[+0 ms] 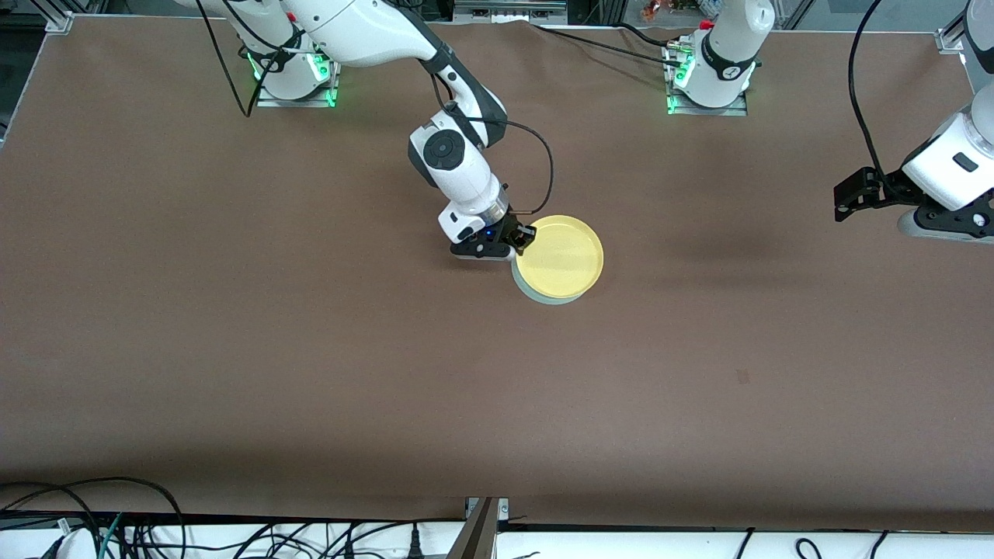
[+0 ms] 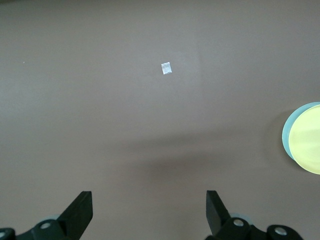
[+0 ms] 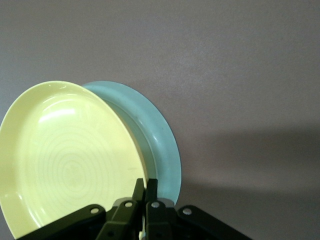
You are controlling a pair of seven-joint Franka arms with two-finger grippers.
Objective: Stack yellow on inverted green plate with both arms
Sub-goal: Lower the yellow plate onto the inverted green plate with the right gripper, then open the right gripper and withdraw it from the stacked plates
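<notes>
We judge the stack nearly done: the yellow [image 1: 561, 258] plate sits over the green plate [image 1: 543, 297] mid-counter [image 1: 233, 326], offset so a green crescent shows on the side nearer the front camera. Our right end effector [image 1: 519, 237] is pinched tight on the yellow rim. What remains is letting go and backing off. Our left end effector [image 2: 149, 210] waits, fingers spread and empty, over bare counter at the left arm's end.

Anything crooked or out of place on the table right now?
The yellow plate sits off-centre over the green plate, whose rim peeks out on the side nearer the front camera. The right gripper is shut on the yellow plate's rim. The left gripper waits open. A small pale scrap lies on the table.
</notes>
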